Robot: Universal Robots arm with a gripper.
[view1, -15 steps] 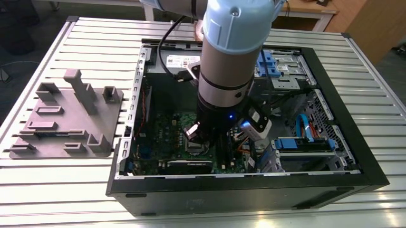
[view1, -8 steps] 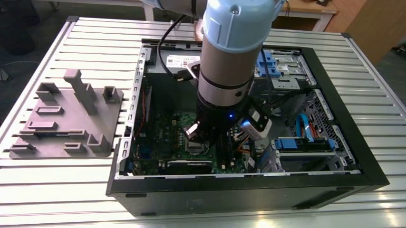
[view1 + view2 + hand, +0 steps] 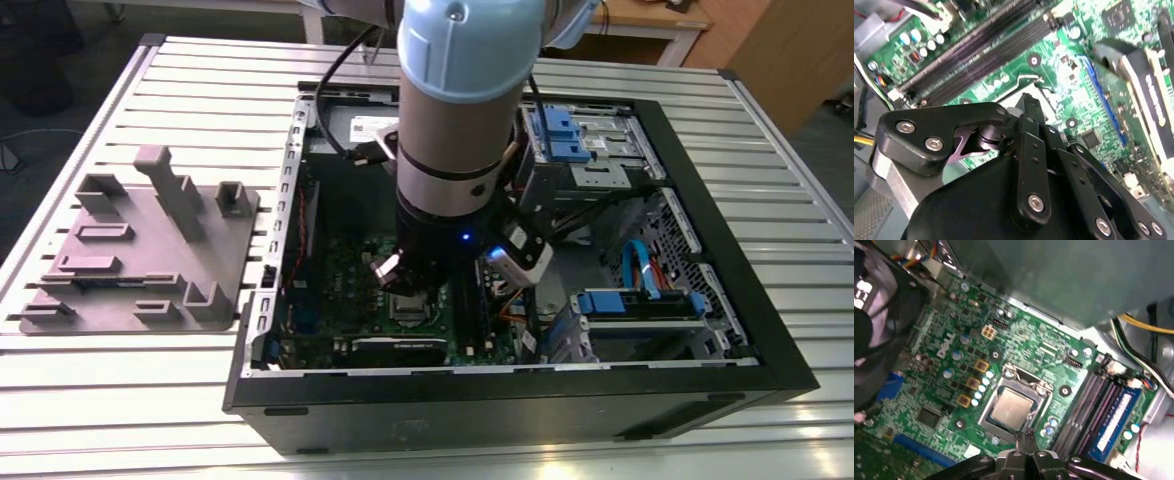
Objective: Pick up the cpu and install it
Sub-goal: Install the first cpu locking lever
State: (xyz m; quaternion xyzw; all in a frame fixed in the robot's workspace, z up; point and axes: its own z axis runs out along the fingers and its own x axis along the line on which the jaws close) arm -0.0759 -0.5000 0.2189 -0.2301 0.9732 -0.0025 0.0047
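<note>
The cpu [image 3: 1010,407], a small silver-grey square, lies flat inside the metal-framed socket [image 3: 1026,382] on the green motherboard [image 3: 949,390]. In the first wrist view my gripper [image 3: 1024,435] hangs just beyond one edge of the socket, fingertips pressed together with nothing between them. In the exterior view the arm reaches down into the open computer case, with the gripper [image 3: 407,288] right over the socket [image 3: 407,310]. The second wrist view looks along the black finger linkage to the gripper [image 3: 1026,102] above the board.
Dark memory slots [image 3: 1089,405] run beside the socket. An expansion card [image 3: 1149,100] stands on the board nearby. The case walls [image 3: 521,385] enclose the work area, with blue drive bays [image 3: 634,300] and cables [image 3: 1134,325]. A grey plastic tray [image 3: 134,250] sits outside, at the exterior view's left.
</note>
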